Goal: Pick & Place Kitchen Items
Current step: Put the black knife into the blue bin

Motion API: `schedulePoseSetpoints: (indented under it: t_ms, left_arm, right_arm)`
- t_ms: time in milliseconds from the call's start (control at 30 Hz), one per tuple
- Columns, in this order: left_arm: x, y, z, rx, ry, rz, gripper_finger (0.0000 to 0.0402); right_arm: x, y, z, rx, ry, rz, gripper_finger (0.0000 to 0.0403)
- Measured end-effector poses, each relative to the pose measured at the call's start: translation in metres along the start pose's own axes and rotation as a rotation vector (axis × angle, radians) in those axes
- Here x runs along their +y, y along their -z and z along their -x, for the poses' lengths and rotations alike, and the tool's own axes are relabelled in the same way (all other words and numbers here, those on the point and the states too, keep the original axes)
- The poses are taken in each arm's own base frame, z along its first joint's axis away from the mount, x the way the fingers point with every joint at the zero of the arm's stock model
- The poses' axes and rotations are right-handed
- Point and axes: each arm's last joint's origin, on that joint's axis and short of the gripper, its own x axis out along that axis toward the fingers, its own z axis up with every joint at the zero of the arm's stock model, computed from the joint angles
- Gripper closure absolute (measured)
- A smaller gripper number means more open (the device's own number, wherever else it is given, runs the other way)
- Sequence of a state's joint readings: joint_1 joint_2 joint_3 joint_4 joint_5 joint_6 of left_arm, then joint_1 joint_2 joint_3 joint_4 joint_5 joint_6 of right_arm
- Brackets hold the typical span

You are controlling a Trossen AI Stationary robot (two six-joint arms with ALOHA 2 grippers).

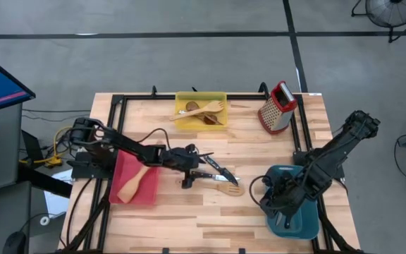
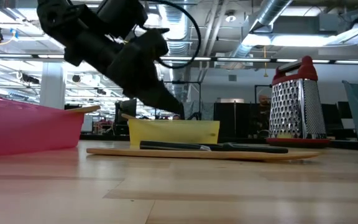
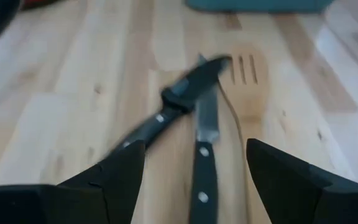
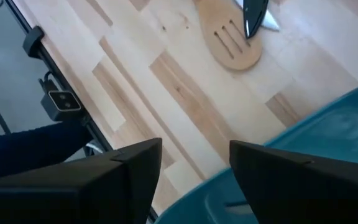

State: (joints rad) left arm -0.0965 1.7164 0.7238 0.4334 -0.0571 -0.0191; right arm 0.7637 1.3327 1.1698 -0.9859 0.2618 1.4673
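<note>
Two black-handled knives (image 3: 205, 124) lie crossed on the table's middle (image 1: 216, 171), their blades over a pale slotted turner (image 3: 244, 81) that lies flat beside them (image 1: 231, 189). My left gripper (image 3: 196, 146) hangs open just above them, one finger on each side of one knife's handle (image 3: 204, 186). In the low view the left gripper (image 2: 166, 99) is clear of the knives (image 2: 210, 147). My right gripper (image 4: 196, 148) is open with nothing between its fingers. It stands over the teal bin (image 1: 298, 219) at the near right.
A red bin (image 1: 150, 190) at the left holds a pale spatula (image 1: 134, 185). A yellow bin (image 1: 201, 123) at the far middle holds several wooden utensils. A red-topped grater (image 1: 278, 107) stands at the far right. Bare wood lies along the near edge.
</note>
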Motion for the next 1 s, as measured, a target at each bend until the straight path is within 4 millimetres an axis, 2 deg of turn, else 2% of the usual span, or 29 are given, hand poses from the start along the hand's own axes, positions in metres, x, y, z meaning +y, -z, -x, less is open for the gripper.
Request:
schedulePoseSetpoints:
  t_ms: [267,600,767,1000]
  left_arm:
    - [-0.009,0.022,-0.016,0.086,0.026,-0.066,0.0137]
    - [-0.002,0.040,-0.029,0.145,0.006,-0.057,0.0140]
    - [-0.002,0.044,-0.033,0.150,0.006,-0.053,0.0183]
    - [-0.001,0.042,-0.032,0.150,-0.030,-0.054,0.0288]
  right_arm:
    - [0.000,0.000,0.000,-0.027,0.002,0.002,0.0211]
    - [0.003,-0.001,0.000,-0.033,-0.029,-0.006,0.0212]
    - [0.003,-0.001,0.000,-0.037,-0.028,-0.007,0.0212]
    - [0.004,-0.001,0.000,-0.039,-0.036,-0.009,0.0212]
